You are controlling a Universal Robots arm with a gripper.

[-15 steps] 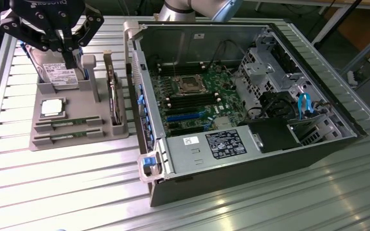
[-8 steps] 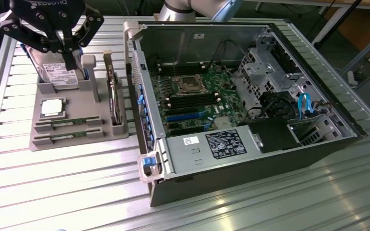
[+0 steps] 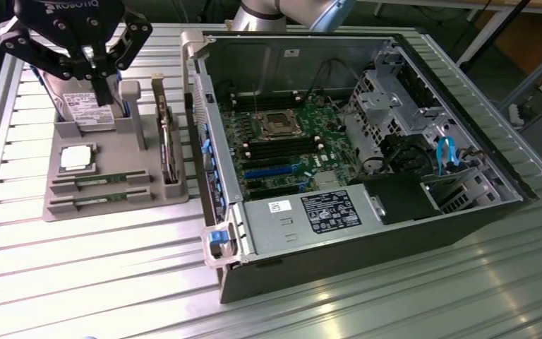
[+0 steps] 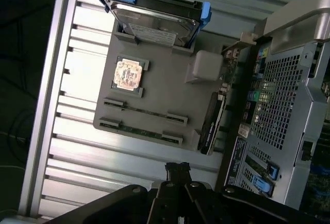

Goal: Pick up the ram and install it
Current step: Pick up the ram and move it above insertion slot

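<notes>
At the exterior view's left, my gripper (image 3: pixel 101 85) hangs high above the ram's end of the grey tray (image 3: pixel 116 159), my fingers pressed together and pinching nothing. The ram (image 3: pixel 99 181) lies untouched in its tray slot, with a second stick (image 3: pixel 97 202) just beside it. To the right, the computer case (image 3: pixel 497 205) stands open, and its memory slots (image 3: pixel 266 150) look empty. I judge that picking and installing both remain

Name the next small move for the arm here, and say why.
Probably lower the gripper toward the ram. It hangs high above the ram's end of the tray, while the hard drive stands at the other end, beyond the CPU.
</notes>
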